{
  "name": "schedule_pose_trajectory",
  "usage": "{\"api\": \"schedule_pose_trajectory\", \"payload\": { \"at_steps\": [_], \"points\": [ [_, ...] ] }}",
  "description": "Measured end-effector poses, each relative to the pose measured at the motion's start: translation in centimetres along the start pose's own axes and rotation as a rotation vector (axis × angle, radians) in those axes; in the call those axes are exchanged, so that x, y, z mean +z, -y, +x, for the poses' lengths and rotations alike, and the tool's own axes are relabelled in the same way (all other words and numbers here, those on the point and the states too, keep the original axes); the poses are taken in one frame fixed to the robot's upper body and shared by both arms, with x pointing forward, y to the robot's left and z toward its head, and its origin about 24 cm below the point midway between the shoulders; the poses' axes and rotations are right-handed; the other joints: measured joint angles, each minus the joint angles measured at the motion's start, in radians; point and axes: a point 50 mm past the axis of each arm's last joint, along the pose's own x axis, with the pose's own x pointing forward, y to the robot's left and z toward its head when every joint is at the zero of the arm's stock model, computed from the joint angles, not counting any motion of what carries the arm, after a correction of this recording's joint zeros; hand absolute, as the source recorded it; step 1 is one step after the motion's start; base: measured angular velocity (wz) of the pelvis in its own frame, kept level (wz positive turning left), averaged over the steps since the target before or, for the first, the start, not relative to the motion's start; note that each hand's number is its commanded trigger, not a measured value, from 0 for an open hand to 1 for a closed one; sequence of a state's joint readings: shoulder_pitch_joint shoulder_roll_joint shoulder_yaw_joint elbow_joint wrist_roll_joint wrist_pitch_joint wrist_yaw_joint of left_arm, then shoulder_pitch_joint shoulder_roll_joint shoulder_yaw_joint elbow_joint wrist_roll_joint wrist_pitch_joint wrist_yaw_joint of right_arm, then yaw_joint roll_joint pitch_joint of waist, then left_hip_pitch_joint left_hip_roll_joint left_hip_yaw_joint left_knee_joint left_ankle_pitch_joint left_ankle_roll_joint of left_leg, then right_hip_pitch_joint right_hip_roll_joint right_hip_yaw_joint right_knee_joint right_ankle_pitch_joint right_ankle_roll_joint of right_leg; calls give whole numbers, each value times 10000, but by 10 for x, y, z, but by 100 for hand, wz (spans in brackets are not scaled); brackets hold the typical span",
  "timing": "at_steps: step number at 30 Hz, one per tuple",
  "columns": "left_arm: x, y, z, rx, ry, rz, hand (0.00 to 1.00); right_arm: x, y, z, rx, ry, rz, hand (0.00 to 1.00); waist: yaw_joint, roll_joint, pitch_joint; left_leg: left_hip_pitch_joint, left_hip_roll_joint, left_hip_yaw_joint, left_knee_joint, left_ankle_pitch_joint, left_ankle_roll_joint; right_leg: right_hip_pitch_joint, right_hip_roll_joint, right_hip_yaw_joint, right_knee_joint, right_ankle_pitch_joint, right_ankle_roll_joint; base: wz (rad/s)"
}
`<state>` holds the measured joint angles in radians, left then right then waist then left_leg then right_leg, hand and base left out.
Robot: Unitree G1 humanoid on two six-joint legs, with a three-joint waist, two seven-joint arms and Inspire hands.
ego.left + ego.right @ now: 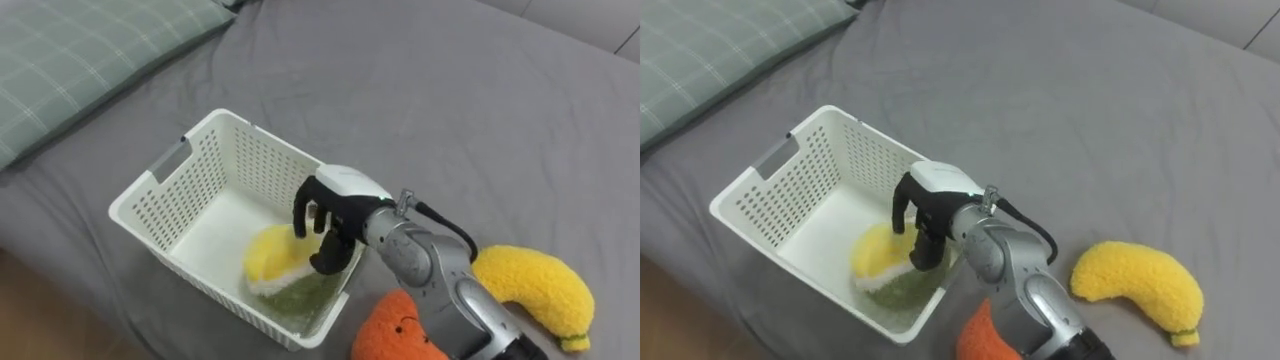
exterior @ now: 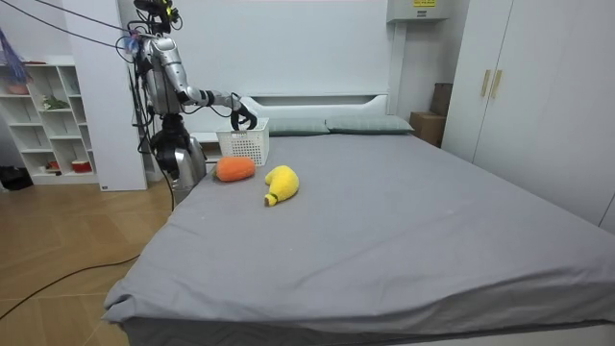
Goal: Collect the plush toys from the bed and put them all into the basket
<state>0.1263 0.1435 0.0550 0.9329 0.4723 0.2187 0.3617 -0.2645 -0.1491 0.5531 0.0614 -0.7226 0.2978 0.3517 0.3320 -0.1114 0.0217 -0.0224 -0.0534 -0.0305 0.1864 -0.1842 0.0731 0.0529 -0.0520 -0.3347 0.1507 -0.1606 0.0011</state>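
The right robot hand (image 1: pixel 345 195) hangs slack-fingered, empty, over the basket (image 1: pixel 200 165) — the orange toy (image 1: pixel 395 330) lies nearest at five o'clock, the banana toy (image 1: pixel 535 290) at four.

The white basket (image 1: pixel 176 205) is open-topped. The right hand (image 1: pixel 335 212) hangs over its right end, and a yellow-and-green plush (image 1: pixel 272 260) fills the floor beneath. The left end is bare. An orange plush (image 1: pixel 393 332) and a banana plush (image 1: pixel 535 290) flank the forearm. The grey bed (image 1: pixel 430 90) beyond lies open up to the pillow (image 1: pixel 80 60).
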Motion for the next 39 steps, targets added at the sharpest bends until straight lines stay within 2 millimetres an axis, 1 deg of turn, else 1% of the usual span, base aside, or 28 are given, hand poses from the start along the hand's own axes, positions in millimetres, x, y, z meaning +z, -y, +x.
{"api": "schedule_pose_trajectory", "payload": {
  "at_steps": [5, 11, 15, 18, 19, 21, 22, 23, 24, 25, 26, 29, 32, 34, 35, 37, 39],
  "points": [
    [-1, 0, 0, -4, -20, 5, 0, -3, 4, -1, -191, -63, 87, 0, 14, 10, 5, 5, -1, 0, 18, 1, -1, 15, -1, 30, 3, 0, 0, 0],
    [0, 1, 0, -1, -3, -14, 0, -7, 11, -2, -742, -69, 303, 0, -34, 61, 38, 18, 1, 9, 18, 1, -1, 17, 1, 31, -1, 0, 0, 0],
    [-2, 2, -2, 1, 10, -58, 0, -15, 23, -5, -1819, -155, 782, 0, -212, 92, 40, 98, 1, 9, 29, 3, 1, 91, 4, 46, -14, 1, 2, 0],
    [-7, 4, -3, -38, -138, -86, 0, -24, 29, -8, -2459, -315, 1221, 0, -299, 115, 20, 198, 3, 32, 4, 4, -1, 160, 8, 59, -21, 1, 2, -3],
    [-8, 4, -3, -26, -171, -150, 0, -29, 33, -11, -2754, -412, 1531, 0, -402, 129, 2, 210, 2, 38, 18, 6, -2, 164, 4, 83, -16, 2, 2, 0],
    [-13, 5, -5, 9, -291, -147, 0, -39, 35, -16, -3269, -563, 2145, 0, -557, 142, -60, 289, 1, 45, 32, 8, 1, 223, 5, 95, -13, 8, 11, 0],
    [-20, 6, -6, 45, -448, -109, 0, -46, 37, -20, -3671, -709, 2600, 0, -620, 180, -59, 331, 1, 63, 20, 8, 2, 303, 3, 107, -16, 10, 14, -4],
    [-28, 7, -8, 61, -658, -188, 0, -55, 37, -24, -3961, -900, 3004, 0, -778, 196, -117, 374, 5, 85, 1, 7, 3, 328, 2, 127, -18, 10, 14, 0],
    [-32, 7, -9, 90, -758, -222, 0, -59, 36, -27, -4086, -985, 3268, 0, -845, 212, -134, 404, 6, 84, -8, 7, 2, 353, 2, 133, -18, 10, 15, 0],
    [-40, 8, -11, 119, -974, -268, 0, -69, 36, -33, -4330, -1230, 3716, 0, -949, 227, -147, 485, 6, 85, -71, 7, 3, 435, 4, 146, -18, 10, 15, 0],
    [-43, 8, -12, 137, -1051, -288, 0, -75, 35, -35, -4431, -1390, 3889, 0, -1035, 234, -149, 518, 6, 83, -77, 7, 2, 466, 3, 145, -17, 10, 15, 0],
    [-62, 10, -18, 173, -1625, -310, 0, -107, 28, -45, -4783, -2531, 4783, 0, -1281, 220, -160, 704, 43, 237, -86, 6, 0, 592, 22, 308, 4, 15, 6, -13],
    [-69, 10, -20, 182, -1848, -381, 0, -121, 23, -54, -5020, -3128, 5028, 0, -1486, 204, -171, 732, 57, 279, -44, 5, -2, 610, 16, 319, 28, 27, -12, -5],
    [-71, 10, -21, 178, -1889, -360, 0, -128, 22, -57, -5188, -3390, 5031, 0, -1680, 169, -196, 727, 52, 260, -3, 4, -2, 630, 13, 287, 45, 28, -12, 3],
    [-71, 10, -20, 192, -1872, -362, 0, -137, 20, -59, -5322, -3704, 5171, 0, -1739, 141, -213, 731, 50, 247, 20, 4, -2, 654, 15, 266, 44, 32, -13, 5],
    [-69, 9, -19, 215, -1840, -380, 0, -148, 16, -63, -5444, -4237, 5358, 0, -1753, 82, -240, 755, 49, 241, 33, 4, -1, 681, 13, 263, 49, 33, -14, 2],
    [-69, 9, -19, 212, -1838, -381, 0, -156, 12, -64, -5505, -4612, 5418, 0, -1751, 52, -229, 717, 51, 239, 51, 3, -2, 650, 6, 234, 74, 35, -17, 0]
  ]
}}
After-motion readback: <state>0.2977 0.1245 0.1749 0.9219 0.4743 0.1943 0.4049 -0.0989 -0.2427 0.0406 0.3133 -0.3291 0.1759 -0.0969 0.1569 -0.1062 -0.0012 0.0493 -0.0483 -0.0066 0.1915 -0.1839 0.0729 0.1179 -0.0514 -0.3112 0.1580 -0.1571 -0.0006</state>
